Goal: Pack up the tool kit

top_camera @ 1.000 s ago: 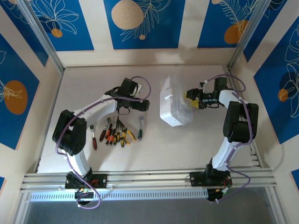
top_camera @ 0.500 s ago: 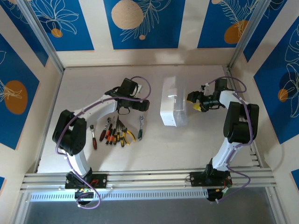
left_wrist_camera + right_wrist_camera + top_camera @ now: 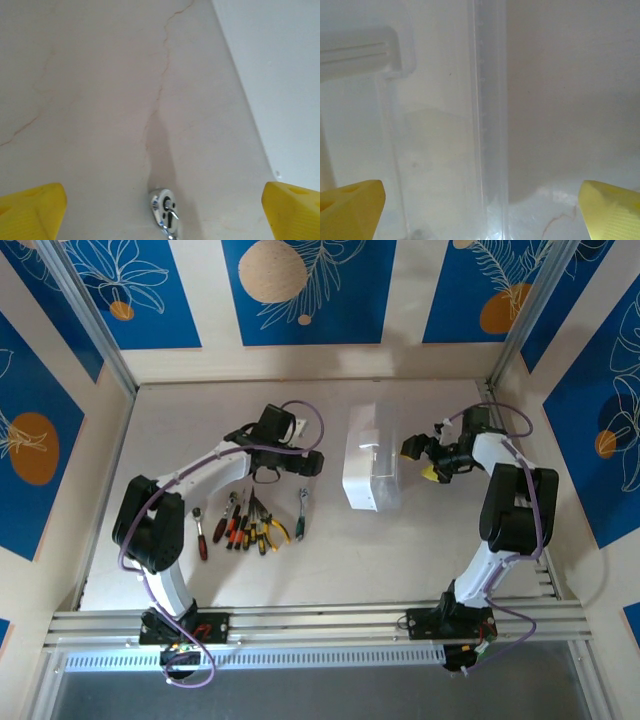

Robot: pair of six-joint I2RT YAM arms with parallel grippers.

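Right gripper [image 3: 419, 460], jaws spread wide and empty, stood just beside the white case [image 3: 368, 465], which lay straight ahead of it, long axis crosswise, while the equally wide left gripper [image 3: 280, 472] hung nearer the ratchet [image 3: 301, 512] and hand tools [image 3: 245, 525], with bare table [image 3: 400, 560] around.

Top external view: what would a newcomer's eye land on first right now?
First, the translucent white rectangular plastic case in the middle of the table. The right gripper is just off its right side, yellow fingers spread and holding nothing. Next, the row of small red, orange and yellow-handled hand tools left of the case by the left arm, with a shiny metal ratchet at its right end.
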